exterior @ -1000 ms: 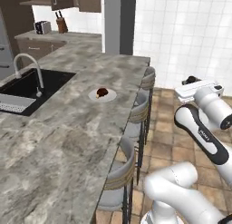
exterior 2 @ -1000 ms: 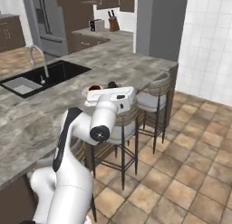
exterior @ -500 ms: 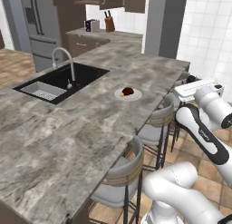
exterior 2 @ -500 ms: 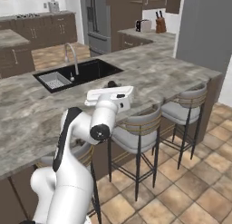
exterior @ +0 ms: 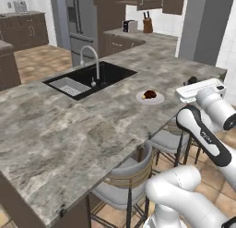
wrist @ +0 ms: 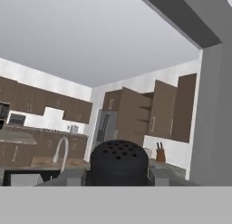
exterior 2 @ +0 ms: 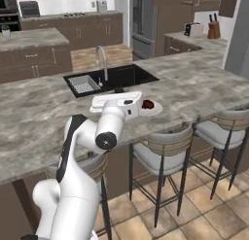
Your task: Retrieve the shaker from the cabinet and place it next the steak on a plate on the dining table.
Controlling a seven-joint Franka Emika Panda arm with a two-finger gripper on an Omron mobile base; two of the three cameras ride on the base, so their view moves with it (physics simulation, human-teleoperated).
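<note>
1. The fingers [wrist: 118,177] are clenched on the shaker [wrist: 119,163], whose black perforated cap sits between them in the hand view, facing the camera.
2. The shaker is carried in the air near the stool side of the dining table [exterior: 92,125], not yet over the plate [exterior: 150,98]; in the left base view a small dark tip shows just past the white hand [exterior: 200,89].
3. The relation the coming move appears to turn on: the plate lies across the surface from the hand, toward the black sink [exterior: 90,79], with the steak [exterior: 148,94] resting on it. In the right base view the plate [exterior 2: 151,109] sits just beyond the hand [exterior 2: 116,103], partly hidden by it.
4. The shaker's long axis seems to run along the fingers; whether it stands upright relative to the room cannot be told.
5. The shaker is small, dark and cylindrical, its top dotted with holes.
6. In the hand view, the cabinet [wrist: 136,116] stands open far behind.
</note>
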